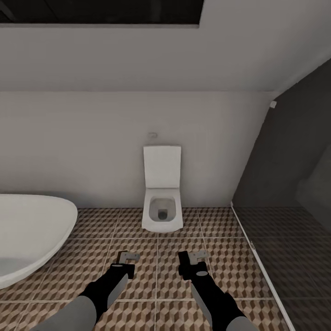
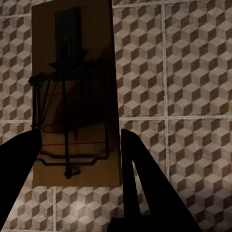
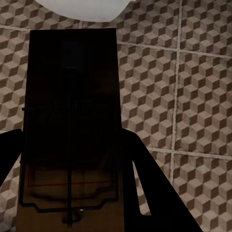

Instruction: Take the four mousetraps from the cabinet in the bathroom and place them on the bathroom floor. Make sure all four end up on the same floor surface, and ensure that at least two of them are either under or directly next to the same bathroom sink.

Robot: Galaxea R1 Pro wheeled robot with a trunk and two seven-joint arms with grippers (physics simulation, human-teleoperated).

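We judge the task partway through: we carry two mousetraps, none is set down yet as far as we can see, and the other two remain to be fetched. The left gripper (image 1: pixel 125 260) is clamped on one mousetrap (image 2: pixel 75 92), its fingers (image 2: pixel 137 179) pressing the board's long edges above the bathroom floor (image 1: pixel 220 257). The right gripper (image 1: pixel 193 259) grips a second mousetrap (image 3: pixel 72 121) the same way. We count two traps, two grippers, one toilet (image 1: pixel 161 202) at twelve o'clock and one white basin (image 1: pixel 27 230) at nine o'clock, which may be a sink or tub.
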